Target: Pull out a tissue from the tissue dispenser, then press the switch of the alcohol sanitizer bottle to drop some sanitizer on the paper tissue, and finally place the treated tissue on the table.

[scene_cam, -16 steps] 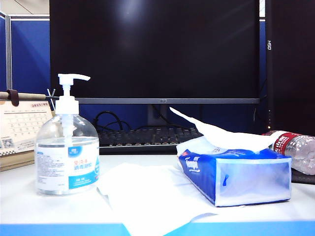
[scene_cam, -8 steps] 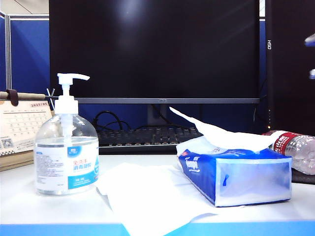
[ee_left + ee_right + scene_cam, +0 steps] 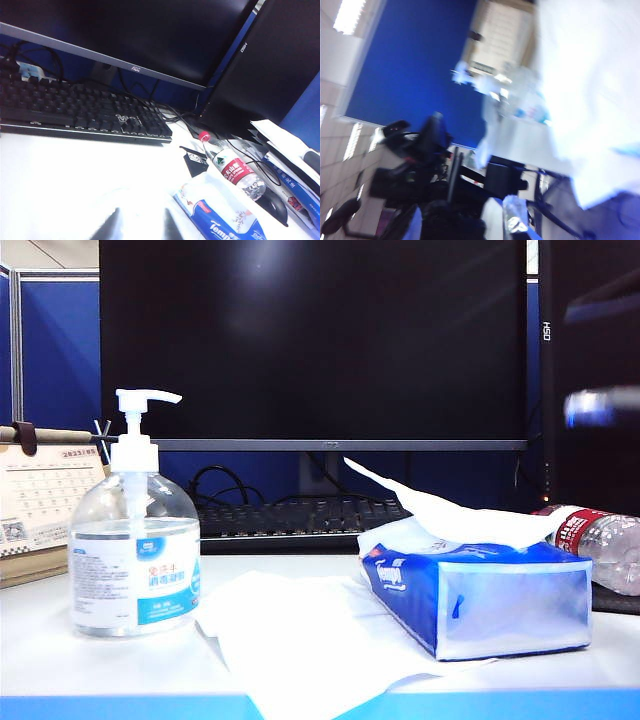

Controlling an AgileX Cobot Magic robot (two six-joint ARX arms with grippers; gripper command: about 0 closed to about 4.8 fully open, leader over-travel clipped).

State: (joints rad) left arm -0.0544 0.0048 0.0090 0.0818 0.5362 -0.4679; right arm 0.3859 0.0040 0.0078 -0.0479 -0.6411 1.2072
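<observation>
Your left gripper (image 3: 141,222): fingers parted, empty, beside the soft blue plastic tissue pack (image 3: 220,226) | your right gripper (image 3: 603,355): blurred, fingers apart, above that pack's right end.

Count on worktop (image 3: 40,650):
- one sanitizer bottle (image 3: 135,560) with one pump head (image 3: 145,400)
- one blue tissue pack (image 3: 480,595)
- one loose white sheet (image 3: 300,640)
- one water bottle (image 3: 600,540)
- one keyboard (image 3: 290,520)
- one calendar (image 3: 45,495)
- two monitors (image 3: 310,340)
</observation>
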